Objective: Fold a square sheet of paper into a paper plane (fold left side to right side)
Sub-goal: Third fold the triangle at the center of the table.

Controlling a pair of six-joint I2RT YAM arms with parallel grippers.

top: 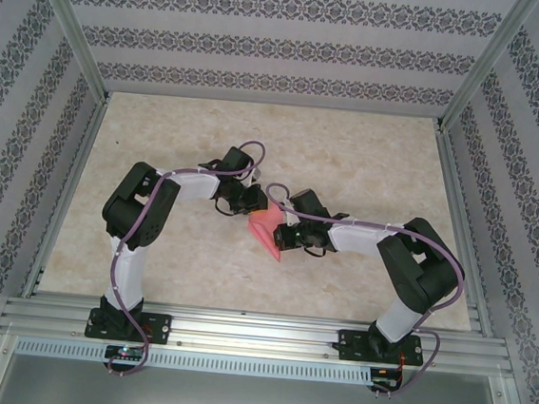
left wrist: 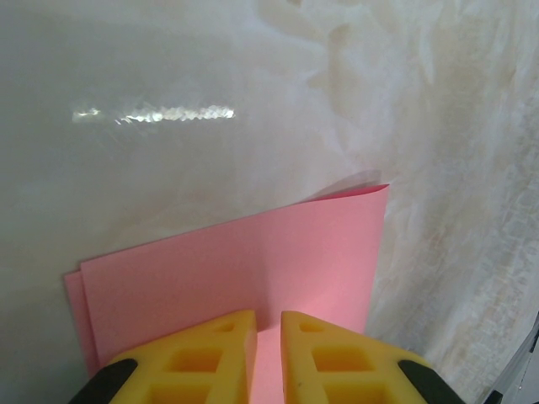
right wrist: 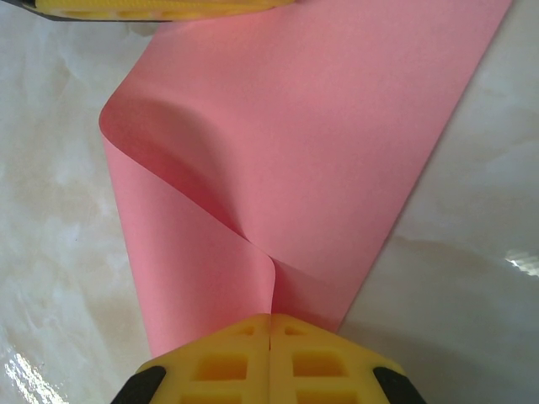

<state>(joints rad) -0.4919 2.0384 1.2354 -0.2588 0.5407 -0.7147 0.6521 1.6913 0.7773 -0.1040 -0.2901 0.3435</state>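
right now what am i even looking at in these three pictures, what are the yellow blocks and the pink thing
It is a pair of robot arms bolted at the near edge of a marbled table. One picture looks down from above: the left arm and right arm reach toward each other. The other two come from cameras on each wrist. The yellow blocks are the fingers: the left fingers and the right fingers. The pink thing is a sheet of paper, doubled over on itself. The right fingers are pinched shut on one edge of it, where it curls. The left fingers sit at its other end with the paper in the narrow gap between them.
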